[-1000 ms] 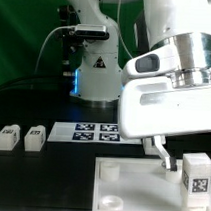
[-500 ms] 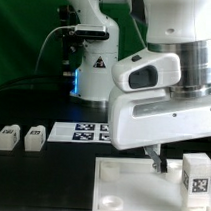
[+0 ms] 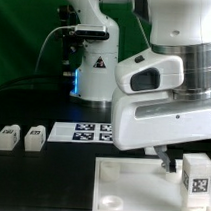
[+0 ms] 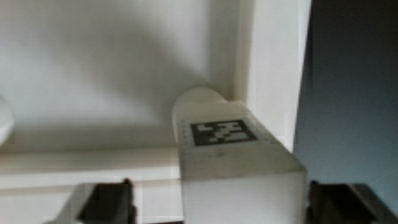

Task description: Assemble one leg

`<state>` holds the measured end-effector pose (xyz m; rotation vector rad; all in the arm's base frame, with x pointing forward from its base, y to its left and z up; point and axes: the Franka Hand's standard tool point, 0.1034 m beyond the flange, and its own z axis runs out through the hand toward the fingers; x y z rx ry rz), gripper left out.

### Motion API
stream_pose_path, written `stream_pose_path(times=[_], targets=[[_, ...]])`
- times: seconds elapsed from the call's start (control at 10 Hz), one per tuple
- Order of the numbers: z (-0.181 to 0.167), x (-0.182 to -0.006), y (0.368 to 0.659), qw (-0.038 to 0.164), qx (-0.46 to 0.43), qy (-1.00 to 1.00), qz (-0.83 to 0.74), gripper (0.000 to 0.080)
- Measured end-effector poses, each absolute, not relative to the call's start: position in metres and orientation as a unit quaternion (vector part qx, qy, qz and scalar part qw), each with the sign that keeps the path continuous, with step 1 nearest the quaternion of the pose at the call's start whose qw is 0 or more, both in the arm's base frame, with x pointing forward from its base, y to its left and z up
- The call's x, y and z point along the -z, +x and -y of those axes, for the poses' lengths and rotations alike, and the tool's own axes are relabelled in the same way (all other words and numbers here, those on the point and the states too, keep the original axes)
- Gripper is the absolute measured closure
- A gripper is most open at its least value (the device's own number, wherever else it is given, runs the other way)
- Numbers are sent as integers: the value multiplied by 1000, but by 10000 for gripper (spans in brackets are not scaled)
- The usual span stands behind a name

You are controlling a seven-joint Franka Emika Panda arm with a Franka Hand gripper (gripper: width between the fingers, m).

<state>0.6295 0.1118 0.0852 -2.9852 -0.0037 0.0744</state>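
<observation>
In the wrist view a white leg [image 4: 222,150] with a black-and-white tag stands between my fingers [image 4: 107,202], over the large white plate [image 4: 107,90] near its edge. A strip of plate shows between the leg and one finger, while the other finger sits close beside the leg. My gripper [image 4: 222,205] is open around it. In the exterior view the gripper [image 3: 163,159] hangs low over the plate [image 3: 120,179], and this leg is in plain view. It stands at the exterior view's right.
Two more white legs [image 3: 6,137] [image 3: 34,138] sit at the exterior view's left on the dark table. The marker board [image 3: 84,132] lies behind the plate. The robot base [image 3: 93,63] stands at the back. Dark table [image 4: 352,90] runs beside the plate's edge.
The hand shifted towards the exterior view's left, then settled back slightly to the right. The plate and the loose legs have not moved.
</observation>
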Motion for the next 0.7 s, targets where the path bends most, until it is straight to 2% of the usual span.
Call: stream_pose_path(times=[0.1,0.5,0.7], targets=[[-111,-85,630,78,-25,-997,3,514],[-112,-85,630,71,-40,-974,-213,509],[-114,-84,631,60,-55,-897,-434,509]])
